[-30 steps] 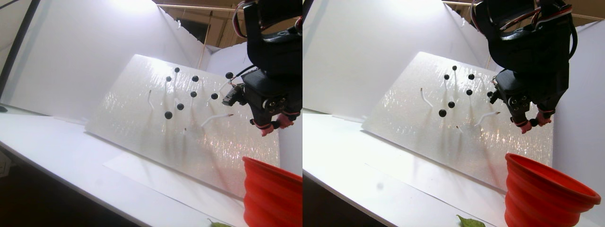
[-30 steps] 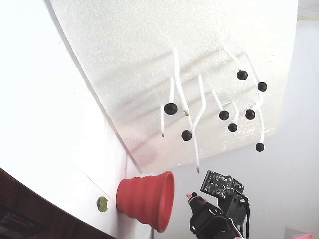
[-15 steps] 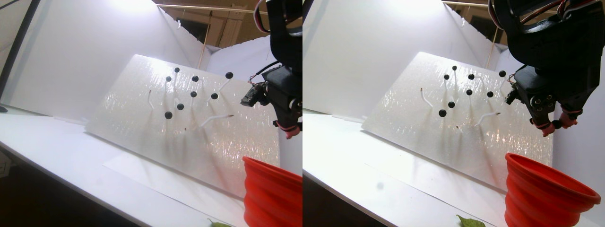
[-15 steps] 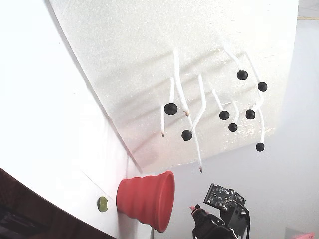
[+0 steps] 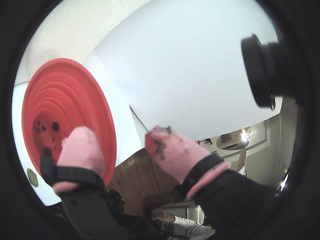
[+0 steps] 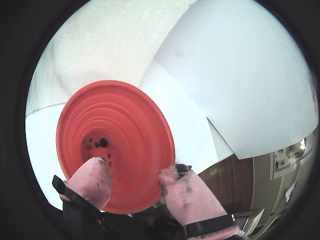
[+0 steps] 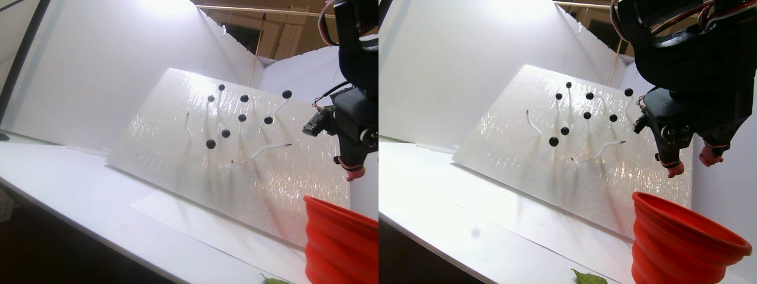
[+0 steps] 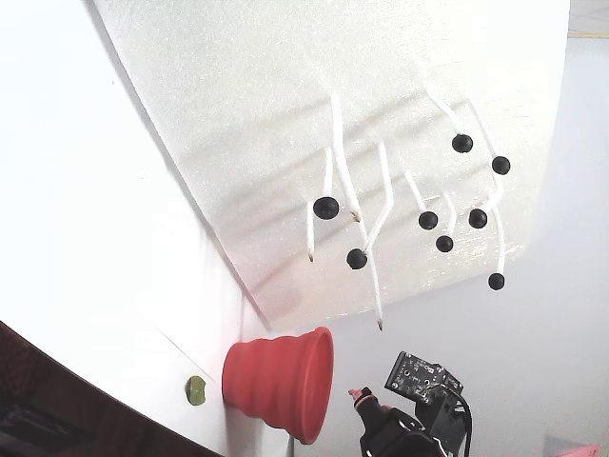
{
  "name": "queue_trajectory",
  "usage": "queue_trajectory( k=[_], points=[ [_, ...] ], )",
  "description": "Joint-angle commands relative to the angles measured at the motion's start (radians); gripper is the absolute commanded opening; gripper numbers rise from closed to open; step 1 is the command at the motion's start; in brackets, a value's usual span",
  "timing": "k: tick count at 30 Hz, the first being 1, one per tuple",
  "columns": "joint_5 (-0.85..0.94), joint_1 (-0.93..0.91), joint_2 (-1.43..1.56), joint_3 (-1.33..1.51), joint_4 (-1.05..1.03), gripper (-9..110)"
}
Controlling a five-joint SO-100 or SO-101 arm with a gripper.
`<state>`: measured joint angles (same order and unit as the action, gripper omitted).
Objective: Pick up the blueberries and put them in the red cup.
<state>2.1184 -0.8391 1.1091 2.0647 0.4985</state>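
Up on the tilted foam board (image 7: 177, 118) the blueberries (image 8: 428, 220) stand on white stems, while the red cup (image 6: 117, 142) sits at its foot holding dark berries, the tool (image 6: 135, 177) hovering above it, spread wide and empty.

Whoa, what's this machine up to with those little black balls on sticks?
A small robot arm is picking blueberries off thin white stems on a tilted white board and dropping them into the red cup. Its gripper, with pink fingertips, hangs open and empty over the cup. A few dark berries lie at the cup's bottom, while eight sit on their stems in the fixed view.
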Motion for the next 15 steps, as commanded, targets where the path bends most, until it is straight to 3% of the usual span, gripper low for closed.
queue_trajectory(
  k=[1,15],
  points=[
    [-0.025,0.014,0.097,-0.051,0.023,19],
    [-0.051,0.106,0.282,0.017,-0.052,17]
  ],
)
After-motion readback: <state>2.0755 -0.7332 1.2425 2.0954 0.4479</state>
